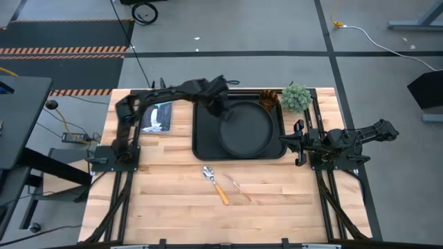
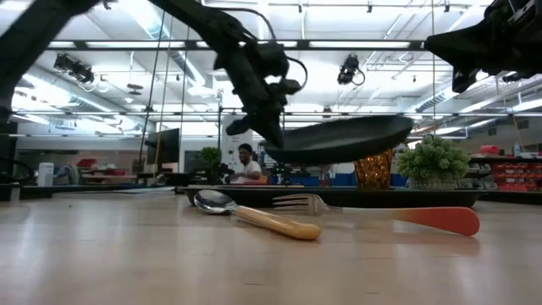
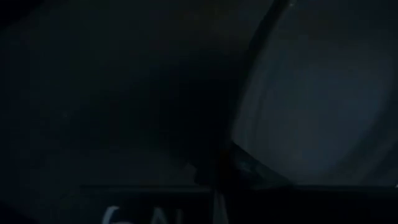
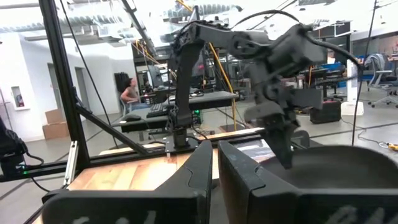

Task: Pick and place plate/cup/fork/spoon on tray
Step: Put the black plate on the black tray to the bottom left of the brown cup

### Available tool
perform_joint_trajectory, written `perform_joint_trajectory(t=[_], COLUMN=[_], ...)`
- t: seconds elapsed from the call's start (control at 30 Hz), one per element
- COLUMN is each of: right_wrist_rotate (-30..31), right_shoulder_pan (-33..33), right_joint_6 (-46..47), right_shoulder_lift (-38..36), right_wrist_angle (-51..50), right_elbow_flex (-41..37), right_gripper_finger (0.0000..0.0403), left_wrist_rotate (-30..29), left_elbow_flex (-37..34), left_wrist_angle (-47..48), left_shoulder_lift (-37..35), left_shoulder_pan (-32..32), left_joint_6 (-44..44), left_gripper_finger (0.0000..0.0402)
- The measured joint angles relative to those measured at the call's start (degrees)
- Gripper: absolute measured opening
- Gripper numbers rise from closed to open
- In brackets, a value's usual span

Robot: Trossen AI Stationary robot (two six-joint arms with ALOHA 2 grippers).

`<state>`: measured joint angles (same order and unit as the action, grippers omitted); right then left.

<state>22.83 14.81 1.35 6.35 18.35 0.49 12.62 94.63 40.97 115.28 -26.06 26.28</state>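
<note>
The round black plate (image 1: 246,128) hangs above the black tray (image 1: 201,149); in the low view the plate (image 2: 347,140) is lifted and a little tilted. My left gripper (image 1: 218,107) is shut on the plate's far left rim. The amber cup (image 1: 268,98) stands in the tray's far right corner. The spoon (image 1: 214,181) and the red-handled fork (image 1: 239,187) lie flat on the table near the tray's front edge. My right gripper (image 1: 299,144) waits at the tray's right side, shut and empty. My left gripper pinches the plate's rim (image 2: 279,151) on its far left side, with its fingers slanting down from above. The plate is lifted clear of the tray, and its free side is a little higher than the held side. The left wrist view is dark and shows the fingers only faintly.
A small green plant (image 1: 295,97) stands just right of the cup. A blue-white card (image 1: 159,116) lies left of the tray under the left arm. Bare wood lies around the spoon and fork. A person sits in the room behind the table (image 2: 247,165).
</note>
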Motion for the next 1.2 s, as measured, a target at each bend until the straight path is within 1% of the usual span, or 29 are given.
perform_joint_trajectory(t=[0.07, 0.17, 0.27, 0.33, 0.57, 0.97, 1.07, 1.2], right_wrist_rotate=[0.0, 0.0, 0.0, 0.0, 0.0, 0.0, 0.0, 0.0], right_shoulder_pan=[0.0, 0.0, 0.0, 0.0, 0.0, 0.0, 0.0, 0.0], right_joint_6=[0.0, 0.0, 0.0, 0.0, 0.0, 0.0, 0.0, 0.0], right_shoulder_lift=[0.0, 0.0, 0.0, 0.0, 0.0, 0.0, 0.0, 0.0], right_wrist_angle=[0.0, 0.0, 0.0, 0.0, 0.0, 0.0, 0.0, 0.0], right_elbow_flex=[0.0, 0.0, 0.0, 0.0, 0.0, 0.0, 0.0, 0.0], right_gripper_finger=[0.0034, 0.0034, 0.0034, 0.0034, 0.0034, 0.0034, 0.0034, 0.0034], left_wrist_rotate=[-0.3, -1.4, -1.5, -1.6, -1.0, -0.9, -0.8, -0.8], left_elbow_flex=[5.0, 10.7, 14.8, 16.4, 17.0, 16.5, 16.5, 16.5], left_wrist_angle=[4.2, 8.7, 11.9, 13.3, 13.2, 11.2, 10.0, 9.9], left_shoulder_lift=[3.4, 7.8, 11.3, 13.0, 16.1, 16.2, 16.2, 16.2], left_shoulder_pan=[-0.2, -0.5, -1.2, -1.7, -3.7, -4.0, -3.6, -2.9], left_joint_6=[-1.1, -2.5, -2.7, -2.6, -0.9, 0.0, -0.4, -1.7], left_gripper_finger=[0.0013, 0.0013, 0.0013, 0.0013, 0.0013, 0.0016, 0.0028, 0.0057])
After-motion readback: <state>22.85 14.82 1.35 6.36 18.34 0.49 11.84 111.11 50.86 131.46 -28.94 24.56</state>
